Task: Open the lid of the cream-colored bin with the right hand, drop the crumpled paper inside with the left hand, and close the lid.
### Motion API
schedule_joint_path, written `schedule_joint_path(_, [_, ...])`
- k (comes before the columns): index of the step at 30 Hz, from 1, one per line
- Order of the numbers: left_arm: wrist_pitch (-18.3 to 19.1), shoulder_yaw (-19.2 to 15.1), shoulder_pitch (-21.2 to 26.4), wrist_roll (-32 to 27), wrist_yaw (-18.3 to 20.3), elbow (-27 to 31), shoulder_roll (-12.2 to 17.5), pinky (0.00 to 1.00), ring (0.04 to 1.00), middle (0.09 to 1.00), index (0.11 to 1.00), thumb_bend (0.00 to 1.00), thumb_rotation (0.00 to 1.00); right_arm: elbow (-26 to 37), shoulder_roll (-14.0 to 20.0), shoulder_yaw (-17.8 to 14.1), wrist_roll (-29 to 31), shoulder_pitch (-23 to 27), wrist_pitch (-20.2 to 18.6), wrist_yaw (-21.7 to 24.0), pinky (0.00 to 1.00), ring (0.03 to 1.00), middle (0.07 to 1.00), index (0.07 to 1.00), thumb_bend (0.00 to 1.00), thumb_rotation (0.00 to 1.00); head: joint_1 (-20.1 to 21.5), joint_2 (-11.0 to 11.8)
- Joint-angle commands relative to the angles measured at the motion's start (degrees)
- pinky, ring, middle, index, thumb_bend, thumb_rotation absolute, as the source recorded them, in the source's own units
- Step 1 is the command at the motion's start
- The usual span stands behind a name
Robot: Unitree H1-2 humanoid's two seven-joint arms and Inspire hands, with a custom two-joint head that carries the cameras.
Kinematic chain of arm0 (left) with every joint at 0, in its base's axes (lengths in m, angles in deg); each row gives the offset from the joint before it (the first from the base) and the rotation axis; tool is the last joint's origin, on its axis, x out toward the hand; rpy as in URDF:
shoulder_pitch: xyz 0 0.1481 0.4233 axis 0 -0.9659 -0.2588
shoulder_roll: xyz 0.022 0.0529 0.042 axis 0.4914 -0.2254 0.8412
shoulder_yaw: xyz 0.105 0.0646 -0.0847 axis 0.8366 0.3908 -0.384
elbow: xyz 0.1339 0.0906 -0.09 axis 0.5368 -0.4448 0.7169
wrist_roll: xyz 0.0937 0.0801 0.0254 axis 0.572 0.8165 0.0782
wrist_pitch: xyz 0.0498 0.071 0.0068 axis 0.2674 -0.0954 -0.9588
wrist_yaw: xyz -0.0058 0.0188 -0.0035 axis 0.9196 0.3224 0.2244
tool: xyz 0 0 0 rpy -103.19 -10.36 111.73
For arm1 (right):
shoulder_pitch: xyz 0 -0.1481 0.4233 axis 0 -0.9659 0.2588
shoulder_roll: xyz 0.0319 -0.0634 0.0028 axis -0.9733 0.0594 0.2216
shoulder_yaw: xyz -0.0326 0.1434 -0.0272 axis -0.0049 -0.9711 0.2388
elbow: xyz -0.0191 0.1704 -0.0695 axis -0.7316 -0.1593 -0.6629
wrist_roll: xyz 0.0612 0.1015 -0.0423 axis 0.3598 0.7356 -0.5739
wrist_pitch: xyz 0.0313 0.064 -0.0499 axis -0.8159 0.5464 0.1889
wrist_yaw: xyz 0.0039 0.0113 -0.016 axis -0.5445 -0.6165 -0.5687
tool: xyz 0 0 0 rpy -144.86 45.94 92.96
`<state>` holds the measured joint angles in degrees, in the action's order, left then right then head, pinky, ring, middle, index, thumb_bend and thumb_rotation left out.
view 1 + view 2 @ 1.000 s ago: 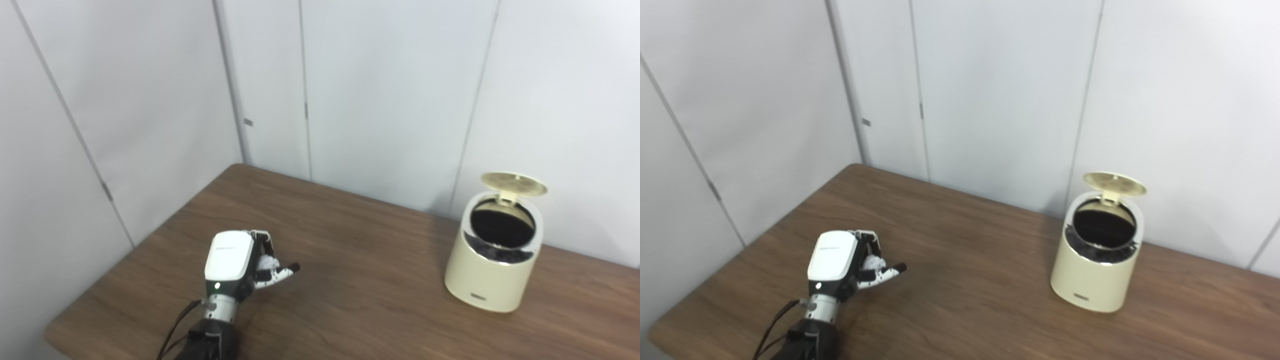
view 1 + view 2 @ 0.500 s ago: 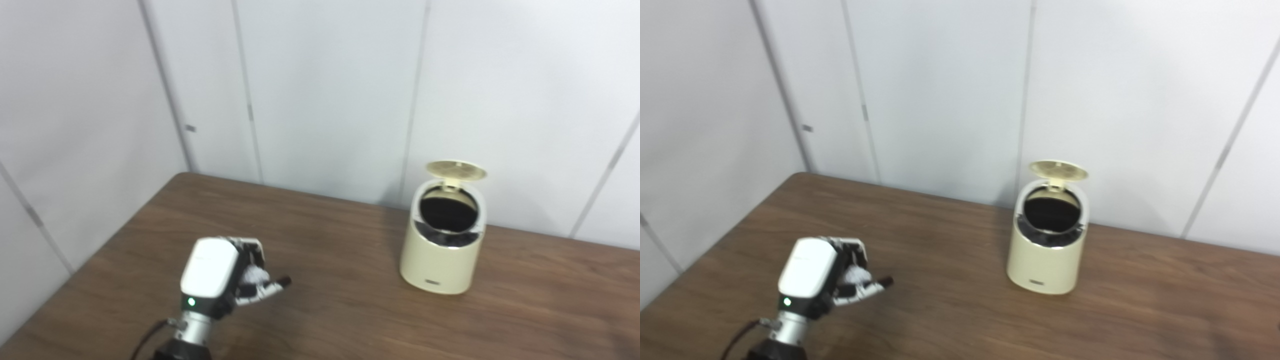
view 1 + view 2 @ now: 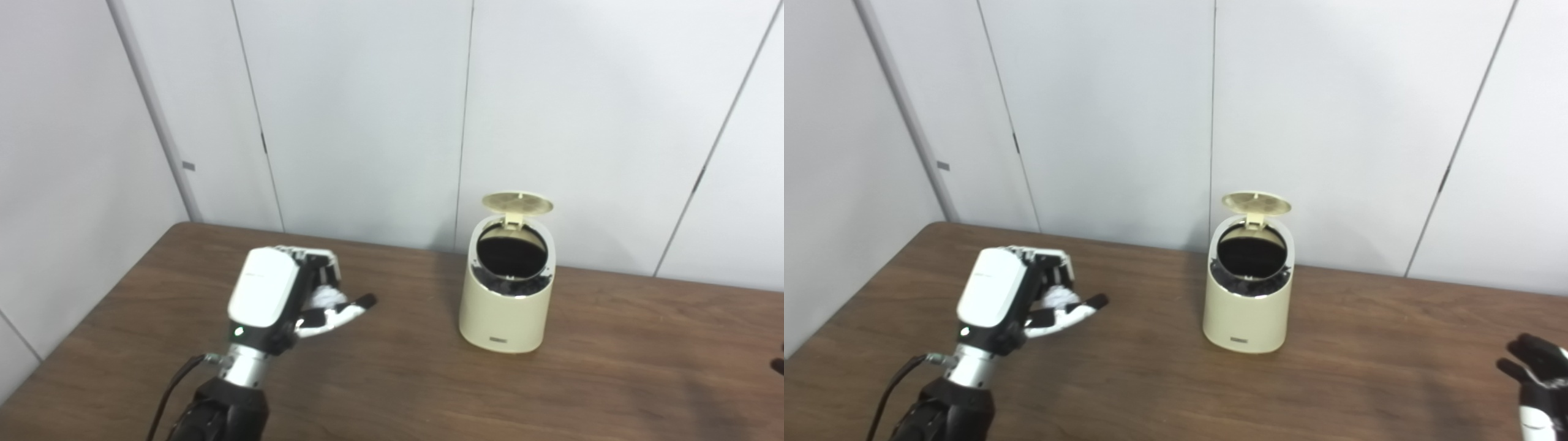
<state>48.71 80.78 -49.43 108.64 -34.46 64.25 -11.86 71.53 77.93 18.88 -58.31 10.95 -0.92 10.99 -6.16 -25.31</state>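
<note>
Right eye view shows the left hand [image 3: 1013, 300] raised above the bench [image 3: 1164, 392], its fingers [image 3: 1053, 272] curled around the crumpled paper [image 3: 1059, 298], a white wad visible between palm and thumb. The thumb sticks out toward the cream-colored bin [image 3: 1247, 306], which stands upright near the bench's back edge, to the right of the hand and a little farther from the robot. The two are well apart, with bare bench between them.

The lid [image 3: 1256, 203] is tipped up and back on its rear hinge, so the dark, round mouth tilts forward toward the cameras and is unobstructed. Judging from this, the opening step is done and the drop is in hand: the paper has to travel rightward and up until it sits over that mouth before the fingers let go.

The right hand [image 3: 1534, 373] sits low at the right edge, fingers spread and holding nothing, clear of the bin. It is only partly in frame, but the left hand is plainly nearer the bin.
</note>
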Motion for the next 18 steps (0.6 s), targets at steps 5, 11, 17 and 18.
schedule_joint_path(5, [-0.8,2.5,5.6,2.2,2.4,0.9,-3.4,0.05,0.091,0.150,0.191,0.50,0.19,0.2,-2.0,1.0,-3.8,1.2,3.0,-1.5,0.83,0.833,0.799,0.730,0.44,0.66,1.8,1.5])
schedule_joint_path(11, [-2.7,4.6,10.6,3.3,2.0,-3.9,-4.6,0.05,0.093,0.151,0.200,0.50,0.18,-1.0,-2.9,1.3,-5.5,1.5,3.9,-2.7,0.96,0.908,0.865,0.801,0.23,0.65,3.8,2.7])
schedule_joint_path(17, [-4.0,7.0,14.8,6.4,0.3,-8.5,-4.7,0.05,0.085,0.135,0.166,0.49,0.21,-2.8,-3.3,1.7,-5.9,1.5,5.9,-3.0,1.00,0.965,0.913,0.853,0.10,0.60,5.8,3.6])
schedule_joint_path(18, [-4.0,7.4,15.2,7.1,0.2,-8.9,-4.7,0.05,0.085,0.135,0.163,0.49,0.24,-2.9,-3.5,1.9,-5.6,1.4,5.9,-3.0,1.00,0.967,0.915,0.857,0.10,0.55,6.3,3.6])
